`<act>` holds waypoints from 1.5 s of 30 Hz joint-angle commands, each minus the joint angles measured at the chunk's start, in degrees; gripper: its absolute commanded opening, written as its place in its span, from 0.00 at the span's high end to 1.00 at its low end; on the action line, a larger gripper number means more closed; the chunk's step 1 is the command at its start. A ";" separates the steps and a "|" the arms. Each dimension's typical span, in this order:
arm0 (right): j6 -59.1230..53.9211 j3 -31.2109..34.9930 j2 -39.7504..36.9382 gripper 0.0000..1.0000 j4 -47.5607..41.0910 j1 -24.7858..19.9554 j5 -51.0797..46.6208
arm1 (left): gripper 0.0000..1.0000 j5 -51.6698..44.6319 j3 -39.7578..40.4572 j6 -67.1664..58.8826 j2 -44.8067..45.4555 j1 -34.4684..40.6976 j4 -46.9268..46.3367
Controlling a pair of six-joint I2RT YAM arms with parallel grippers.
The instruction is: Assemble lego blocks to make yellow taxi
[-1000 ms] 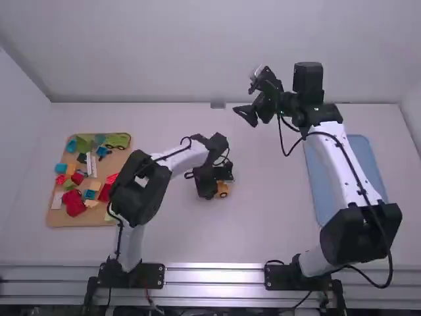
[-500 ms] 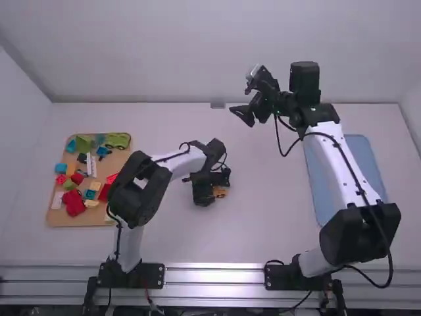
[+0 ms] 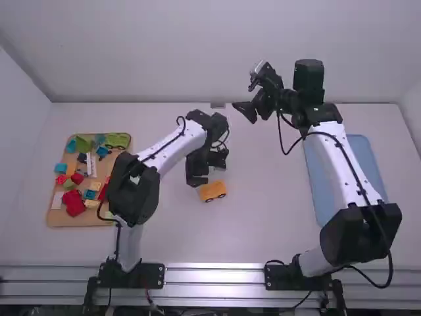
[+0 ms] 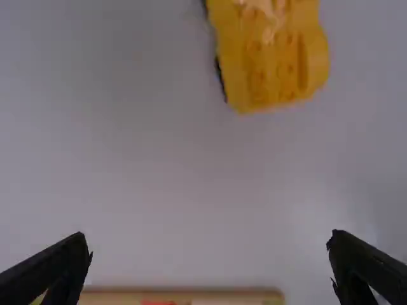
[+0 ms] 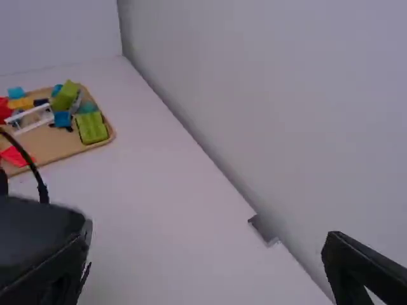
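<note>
We're holding the left gripper with fingers wide near the yellow toy car, which is sitting on the worktop; our right gripper is hovering, fingers wide too.

The workstation comprises two arms, one wooden tray, one blue tray, and one yellow wheeled block.

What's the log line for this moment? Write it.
left gripper: open, empty | right gripper: open, empty | yellow wheeled block: on table | assorted blocks: on tan tray
</note>
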State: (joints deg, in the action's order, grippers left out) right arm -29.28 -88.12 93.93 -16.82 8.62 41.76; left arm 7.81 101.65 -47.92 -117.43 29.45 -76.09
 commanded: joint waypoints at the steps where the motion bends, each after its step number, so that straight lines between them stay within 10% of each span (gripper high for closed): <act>1: 1.38 -1.88 -1.46 0.01 -0.04 0.66 2.21 | 0.01 1.75 5.22 3.02 0.44 -4.57 -3.63; 10: -10.62 -1.88 -1.46 0.01 -8.04 3.23 16.35 | 0.01 -10.47 21.86 13.18 0.44 -23.50 -5.53; 22: -5.64 -1.88 -1.46 0.01 -3.39 16.48 19.89 | 0.01 -14.25 33.88 58.93 0.44 -50.64 -14.19; 36: -0.09 -1.86 -1.46 0.01 1.40 26.10 6.19 | 0.01 -12.24 21.07 79.10 1.20 -63.78 -11.26; 45: -0.07 -1.86 -1.46 0.01 1.22 25.57 6.16 | 0.01 -3.82 -1.77 85.26 18.34 -59.69 -0.31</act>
State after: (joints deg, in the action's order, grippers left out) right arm -29.93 -88.12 93.93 -15.64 34.57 47.75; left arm 2.00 102.10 35.68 -105.08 -31.18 -76.34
